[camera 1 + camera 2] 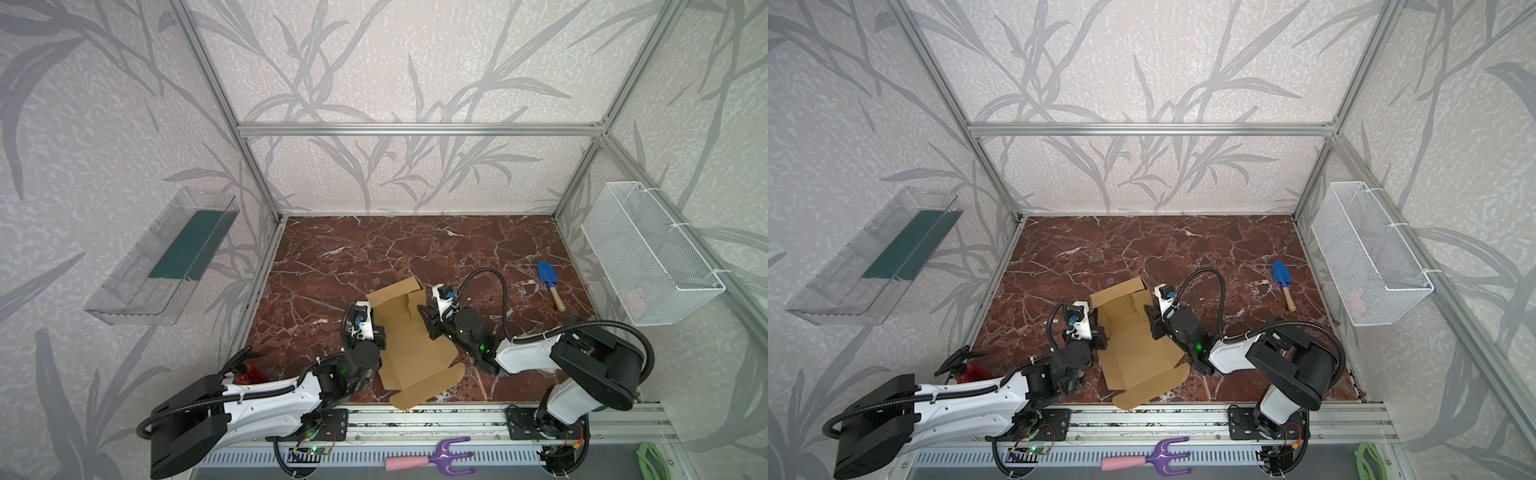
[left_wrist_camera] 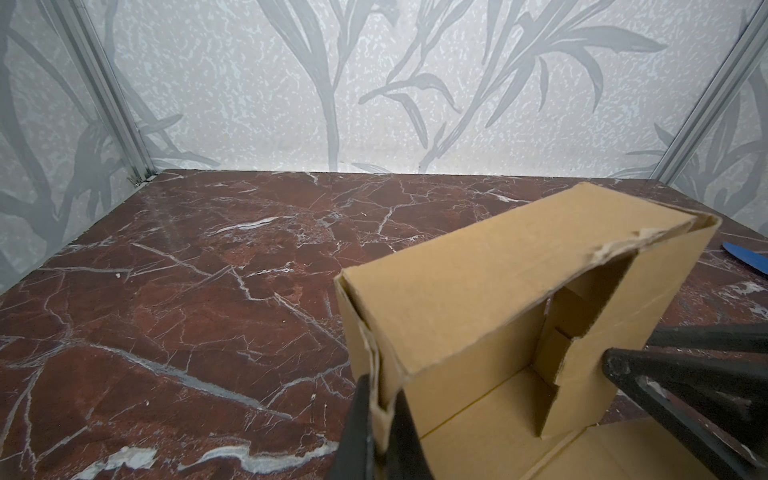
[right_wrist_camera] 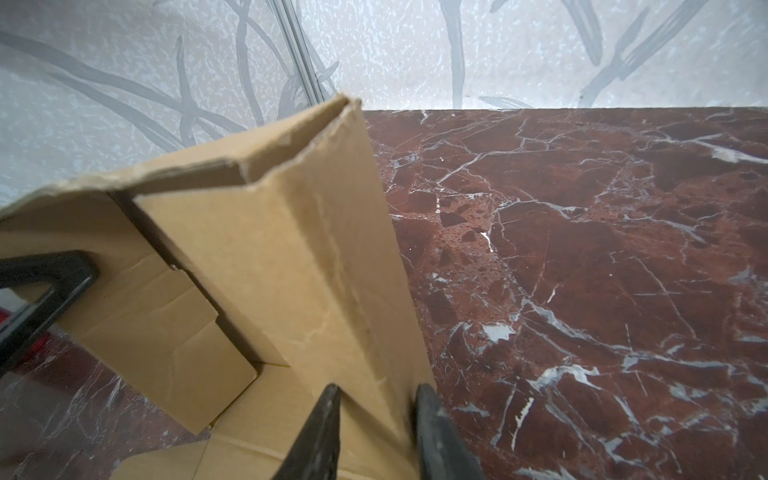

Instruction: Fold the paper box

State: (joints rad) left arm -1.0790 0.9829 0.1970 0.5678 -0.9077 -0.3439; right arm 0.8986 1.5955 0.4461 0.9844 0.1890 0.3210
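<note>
On the left wall, clear tray (image 1: 162, 257): hanging well apart from the action; no part in this.
Left gripper (image 2: 380, 424): clamped tight on the near end of the box's left wall, both fingers (image 2: 357, 436) pressed to the card; that wall stands up.
Paper box (image 1: 409, 345): mid-table on the red marble top (image 1: 332, 249), between the two grippers; base flat, back wall and both side walls raised; lid panel with its rounded tabs lying open toward the front rail (image 1: 457, 415), its tip hanging over the table edge.
Box, feel: I'd call it light and fairly stiff across the panels, bending only at the scored creases; corrugated card tends to spring back when let go, and it looks ready to skate on that polished stone; the top edge of the back wall is ragged, so hard pinching there may tear it.
Box, where to hold: by the upright side walls, low and near the crease, one side pinned while the other is worked; the lid is best taken at its free front edge.
Right gripper (image 3: 376, 395): fingers (image 3: 320, 428) astride the right wall, one inside, one outside, close against the folded card; whether they bite or merely bracket it I cannot tell.
Blue trowel (image 1: 548, 282): lying loose, well to the right of the box; out of the way.
Wire basket (image 1: 648, 253): white mesh, hung on the right wall; something pale inside, too faint to name.
</note>
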